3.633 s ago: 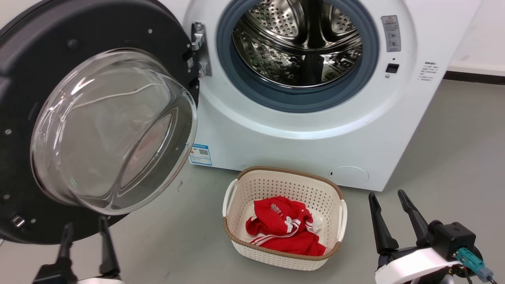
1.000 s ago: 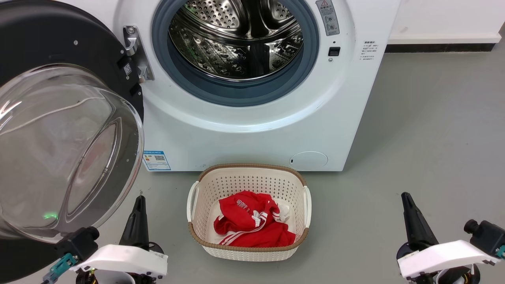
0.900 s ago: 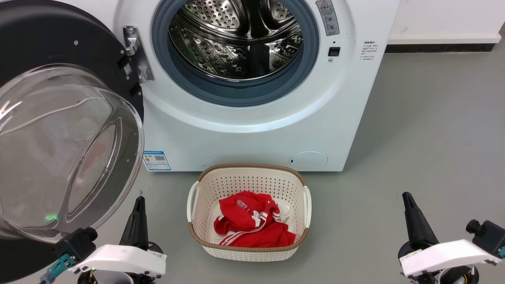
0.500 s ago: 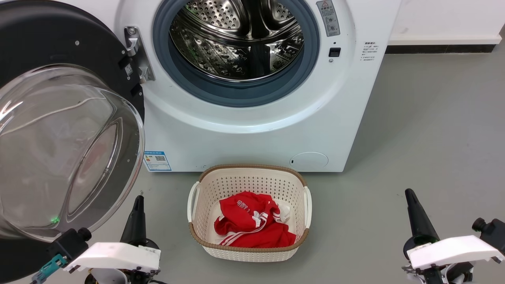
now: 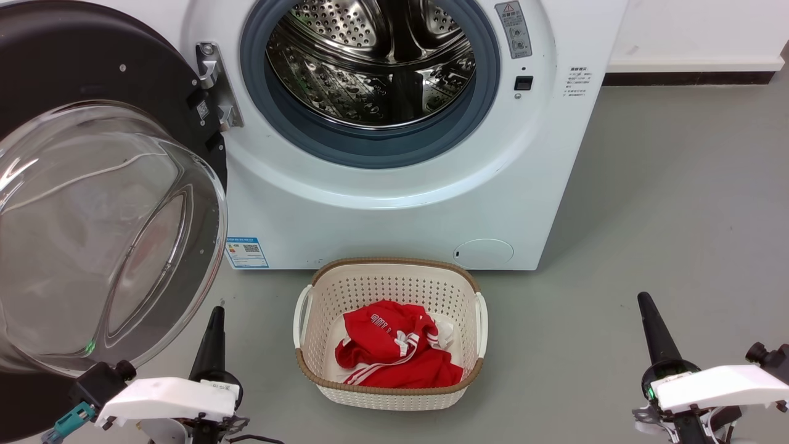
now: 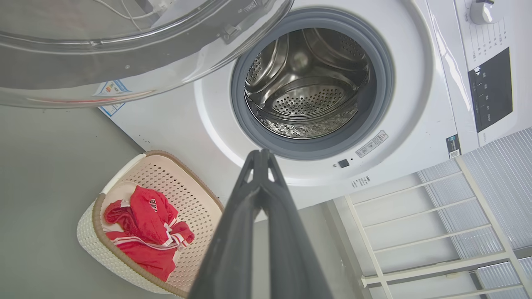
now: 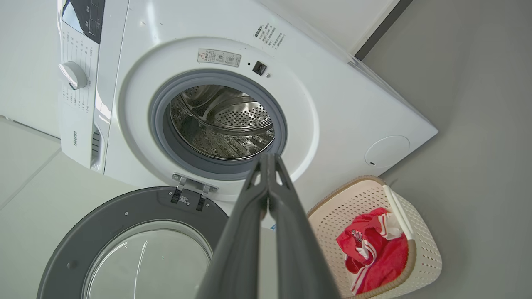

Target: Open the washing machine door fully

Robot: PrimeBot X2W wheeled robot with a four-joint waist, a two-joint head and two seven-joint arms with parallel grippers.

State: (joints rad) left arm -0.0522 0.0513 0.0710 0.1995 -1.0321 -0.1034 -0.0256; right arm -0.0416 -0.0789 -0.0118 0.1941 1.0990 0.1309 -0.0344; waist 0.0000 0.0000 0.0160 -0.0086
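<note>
At the lower left of the head view, the left pincer rests low over the floor, its two dark fingers pressed together and holding nothing; the left wrist view shows the same closed tips aimed toward the drum rather than at the door. The right pincer sits at the lower right, also closed and empty, as its own wrist view confirms.

The washing machine door hangs on the metal hinge at the left side of the washing machine. It is swung out well clear of the opening, its glass bowl bulging toward the robot and to the right. The door lies up and to the left of the left pincer, the bowl's lower rim near the fingertips but apart from them. The right pincer is well apart from it, across the basket with the red garment.

By my reading, the door looks open already, or close to it. Any last push belongs to the left arm, the nearer one. The door turns about the upright line through the hinge, so the push should go against the black rim on the side away from the hinge, driving it further left and back.
</note>
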